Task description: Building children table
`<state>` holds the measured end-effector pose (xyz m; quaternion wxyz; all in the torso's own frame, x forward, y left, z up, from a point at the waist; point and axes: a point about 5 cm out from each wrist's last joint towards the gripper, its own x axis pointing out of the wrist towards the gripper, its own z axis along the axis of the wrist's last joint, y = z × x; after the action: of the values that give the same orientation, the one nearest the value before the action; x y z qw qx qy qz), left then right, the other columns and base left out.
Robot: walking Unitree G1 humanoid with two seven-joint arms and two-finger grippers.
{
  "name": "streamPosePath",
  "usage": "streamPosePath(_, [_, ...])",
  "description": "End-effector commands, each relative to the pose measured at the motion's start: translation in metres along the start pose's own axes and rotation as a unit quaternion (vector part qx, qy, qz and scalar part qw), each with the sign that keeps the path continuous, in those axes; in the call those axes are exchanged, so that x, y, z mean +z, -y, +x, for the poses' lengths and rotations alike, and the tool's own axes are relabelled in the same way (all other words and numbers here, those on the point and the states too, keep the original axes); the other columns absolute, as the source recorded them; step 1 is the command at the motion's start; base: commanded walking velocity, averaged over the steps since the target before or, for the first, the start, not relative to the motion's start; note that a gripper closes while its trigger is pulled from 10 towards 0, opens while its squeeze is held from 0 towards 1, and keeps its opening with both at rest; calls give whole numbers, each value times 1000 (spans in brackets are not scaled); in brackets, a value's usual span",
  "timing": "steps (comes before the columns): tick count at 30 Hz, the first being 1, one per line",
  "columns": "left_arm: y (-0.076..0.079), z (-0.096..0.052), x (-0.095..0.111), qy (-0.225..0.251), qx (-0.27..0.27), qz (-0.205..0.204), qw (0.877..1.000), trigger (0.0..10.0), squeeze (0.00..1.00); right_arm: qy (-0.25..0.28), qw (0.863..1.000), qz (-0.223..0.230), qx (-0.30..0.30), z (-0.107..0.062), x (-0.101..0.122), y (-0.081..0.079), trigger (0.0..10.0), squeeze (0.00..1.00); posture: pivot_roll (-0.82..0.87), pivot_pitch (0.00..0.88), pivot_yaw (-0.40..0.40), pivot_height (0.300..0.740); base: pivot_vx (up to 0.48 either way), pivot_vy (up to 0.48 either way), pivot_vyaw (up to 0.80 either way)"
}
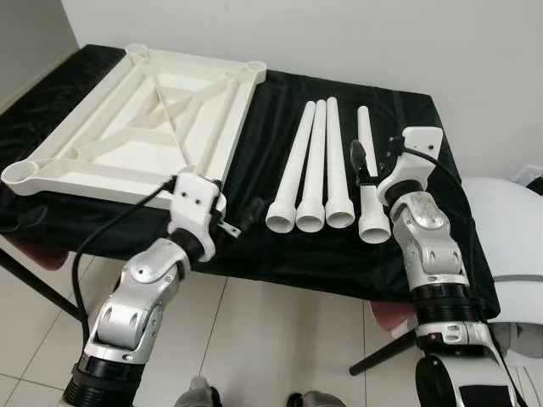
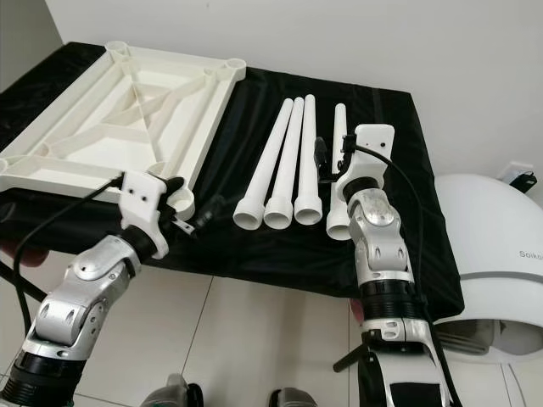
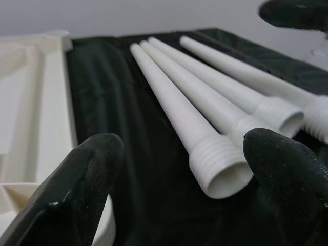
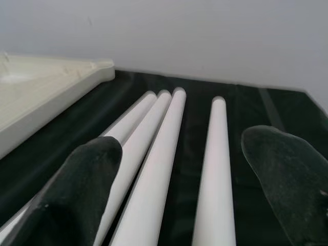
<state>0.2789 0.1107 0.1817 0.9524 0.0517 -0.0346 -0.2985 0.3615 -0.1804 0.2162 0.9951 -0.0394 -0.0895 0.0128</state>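
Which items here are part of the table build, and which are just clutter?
Part of the build:
- upturned white tabletop
- three legs lying together
- fourth leg, apart, under the open right gripper
- open left gripper, near the tabletop's corner socket

Not part:
- black cloth
- white appliance

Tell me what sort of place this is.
Probably a room in a home, used for assembly: white tiled floor, plain wall, and a black-draped table holding an upturned tabletop and four legs.
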Motion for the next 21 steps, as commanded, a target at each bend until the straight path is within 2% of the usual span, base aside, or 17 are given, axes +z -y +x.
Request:
streamPosePath(1, [3, 0, 7, -2, -33, 2, 999, 10000, 0, -45, 999, 0, -7, 3, -11, 4, 10000, 0, 1, 163, 4, 740, 0, 0, 0])
streamPosePath(6, [1, 0, 12, -1, -39, 5, 999, 10000, 0, -66, 998, 5, -8, 6, -15, 5, 10000, 0, 2, 179, 4, 740, 0, 0, 0])
streamPosePath(9, [-3, -1, 25, 2, -63, 25, 998, 10000, 0, -108, 994, -6, -15, 12, -24, 10, 10000, 0, 8, 211, -2, 740, 0, 0, 0])
streamPosePath(12, [-5, -1, 32, 6, -74, 29, 997, 10000, 0, -127, 992, -5, -23, 14, -26, 13, 10000, 0, 10, 223, -6, 740, 0, 0, 0])
streamPosePath(15, [-9, -2, 40, 7, -85, 44, 995, 10000, 0, -147, 988, -6, -47, 17, -23, 17, 10000, 0, 8, 230, -7, 740, 0, 0, 0])
streamPosePath(21, [-12, -2, 44, 7, -80, 45, 996, 10000, 0, -191, 978, -11, -86, 16, -28, 21, 10000, 0, 2, 226, -9, 740, 0, 0, 0])
